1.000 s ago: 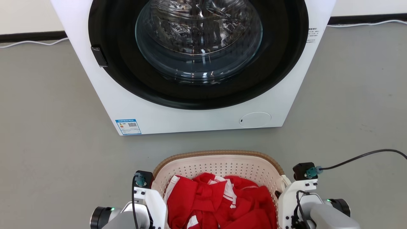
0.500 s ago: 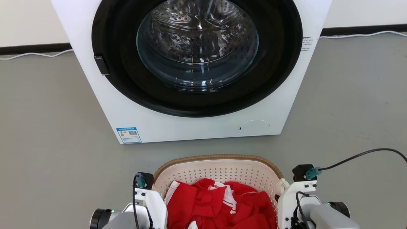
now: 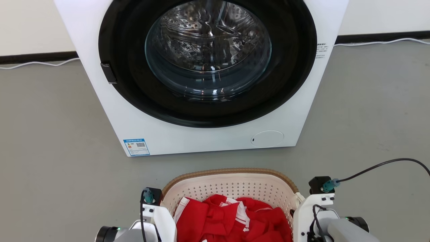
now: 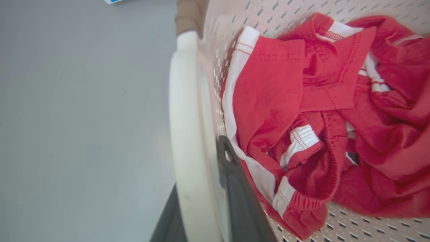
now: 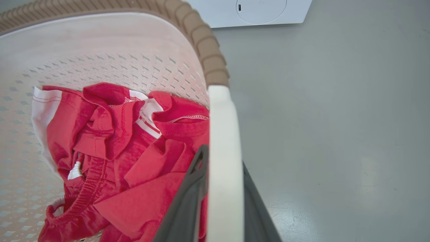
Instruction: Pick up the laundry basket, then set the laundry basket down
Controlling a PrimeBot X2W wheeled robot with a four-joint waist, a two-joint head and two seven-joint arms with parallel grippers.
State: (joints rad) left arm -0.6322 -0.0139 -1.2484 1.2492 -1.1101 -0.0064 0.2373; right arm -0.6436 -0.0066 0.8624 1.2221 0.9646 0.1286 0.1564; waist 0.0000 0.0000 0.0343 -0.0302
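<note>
While the laundry basket point(image 3: 231, 183), holding red clothing point(image 3: 231, 218), is just in front of the white washing machine point(image 3: 188, 134), the left gripper point(image 4: 198, 168) has its jaws pinching the white left handle point(image 4: 183, 111) and the right gripper point(image 5: 223, 158) has its jaws pinching the right handle point(image 5: 223, 117). A blue-and-white sticker point(image 3: 136, 147) with a QR code at the machine's lower left and small print point(image 3: 321, 50) at its right edge are too small to read.

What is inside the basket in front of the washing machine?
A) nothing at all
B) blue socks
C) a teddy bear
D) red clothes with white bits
D: crumpled red clothes with white trim lie inside the laundry basket.
</note>
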